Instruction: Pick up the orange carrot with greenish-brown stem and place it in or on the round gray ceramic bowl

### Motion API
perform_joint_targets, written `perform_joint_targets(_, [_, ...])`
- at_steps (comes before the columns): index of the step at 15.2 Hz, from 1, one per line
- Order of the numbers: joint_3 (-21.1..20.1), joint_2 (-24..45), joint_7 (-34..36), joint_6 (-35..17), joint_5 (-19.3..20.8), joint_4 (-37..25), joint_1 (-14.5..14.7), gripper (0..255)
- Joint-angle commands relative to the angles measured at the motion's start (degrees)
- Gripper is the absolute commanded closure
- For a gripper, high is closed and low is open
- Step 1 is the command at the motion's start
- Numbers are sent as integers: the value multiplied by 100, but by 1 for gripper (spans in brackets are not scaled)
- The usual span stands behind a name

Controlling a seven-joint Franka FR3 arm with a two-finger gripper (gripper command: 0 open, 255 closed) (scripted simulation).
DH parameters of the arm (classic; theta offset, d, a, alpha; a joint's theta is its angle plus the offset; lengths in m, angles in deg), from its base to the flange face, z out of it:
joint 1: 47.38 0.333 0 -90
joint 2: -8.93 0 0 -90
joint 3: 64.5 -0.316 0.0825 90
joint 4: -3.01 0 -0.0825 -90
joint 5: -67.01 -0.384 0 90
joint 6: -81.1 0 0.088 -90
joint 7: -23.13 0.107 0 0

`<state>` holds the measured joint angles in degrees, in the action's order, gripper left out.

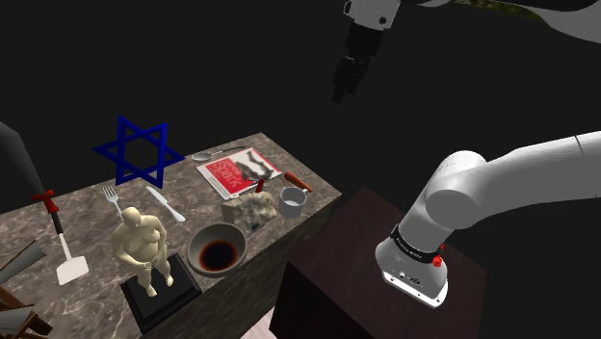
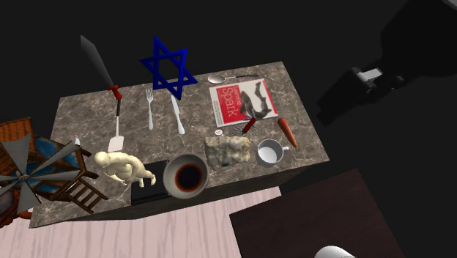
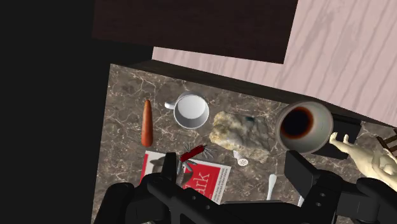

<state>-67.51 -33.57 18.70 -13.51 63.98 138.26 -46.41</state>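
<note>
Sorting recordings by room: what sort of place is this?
Probably a kitchen or dining area: the marbled worktop carries a fork, a white mug and a round bowl, beside pale plank flooring.

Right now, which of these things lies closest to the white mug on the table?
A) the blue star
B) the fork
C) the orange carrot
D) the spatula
C: the orange carrot lies right beside the white mug, nearer than any of the other three.
</note>
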Motion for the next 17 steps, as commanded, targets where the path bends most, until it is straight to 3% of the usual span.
perform_joint_targets(1, [0, 0, 0, 0, 0, 0, 0, 0])
perform_joint_targets(9, [245, 542, -321, -1611, 146, 1064, -149, 0])
perform_joint_targets(17, [511, 1723, -652, -3368, 252, 1634, -305, 0])
